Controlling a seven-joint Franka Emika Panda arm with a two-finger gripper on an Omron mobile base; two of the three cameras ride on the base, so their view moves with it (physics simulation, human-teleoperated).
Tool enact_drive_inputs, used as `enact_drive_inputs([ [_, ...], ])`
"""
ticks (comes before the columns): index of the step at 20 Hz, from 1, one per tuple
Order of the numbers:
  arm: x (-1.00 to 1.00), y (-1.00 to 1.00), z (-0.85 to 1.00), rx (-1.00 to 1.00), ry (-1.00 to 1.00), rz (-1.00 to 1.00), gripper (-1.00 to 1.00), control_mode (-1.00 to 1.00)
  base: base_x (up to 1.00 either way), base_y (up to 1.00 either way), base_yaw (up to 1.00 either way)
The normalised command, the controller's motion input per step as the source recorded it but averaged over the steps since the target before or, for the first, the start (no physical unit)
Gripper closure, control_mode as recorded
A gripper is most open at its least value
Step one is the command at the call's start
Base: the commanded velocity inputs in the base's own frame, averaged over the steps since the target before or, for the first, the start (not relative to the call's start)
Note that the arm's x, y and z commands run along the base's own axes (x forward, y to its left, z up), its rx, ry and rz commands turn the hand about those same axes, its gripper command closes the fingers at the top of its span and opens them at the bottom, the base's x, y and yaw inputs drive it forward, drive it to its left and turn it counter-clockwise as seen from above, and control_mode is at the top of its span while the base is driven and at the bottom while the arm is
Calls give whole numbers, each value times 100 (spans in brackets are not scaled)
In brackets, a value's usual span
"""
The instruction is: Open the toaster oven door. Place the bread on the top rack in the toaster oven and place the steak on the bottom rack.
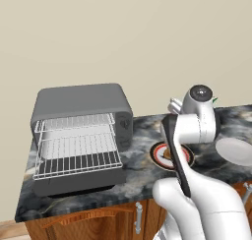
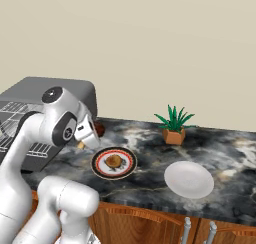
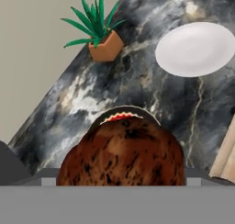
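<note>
1. Presently the claw hangs low over the bench, between the toaster oven on the left and the patterned plate. Jaws stand spread wide. Cannot tell whether they merely straddle the steak or are gripping it; pad contact is not visible.
2. Steak: dark mottled lump directly ahead of the claw in the hand view, the plate rim just beyond it. From the right base view it sits touching or just beside the claw tip, on the far side of the plate.
3. Bread: on the patterned plate, near the middle, apart from the claw.
4. Toaster oven door is dropped open. Top rack and bottom rack are both bare, the bottom one drawn forward.
5. Further right: white plate and potted plant, well apart from the work.
6. Risks, as judged:
   - A wide, rounded lump gives little jaw margin; an off-centre close could squeeze it out sideways.
   - Carrying left, the steak or hand could catch the top rack, as the gap between the racks looks shallow.
   - The task names bread first; either order should serve, provided each lands on its own rack.
7. Arm pose: rises from the base, upper links arched high, wrist folded down and rightward so the hand looks along the bench toward the plant.
</note>
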Motion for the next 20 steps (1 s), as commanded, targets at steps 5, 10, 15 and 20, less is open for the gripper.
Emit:
enact_drive_inputs([
  [5,-5,50,8,10,0,0,100,-100,0,0,0],
  [10,-5,43,7,14,0,2,100,-100,0,0,0],
  [15,-8,42,0,17,1,0,100,-100,0,0,0],
  [20,-21,49,-1,15,0,0,100,-100,0,0,0],
])
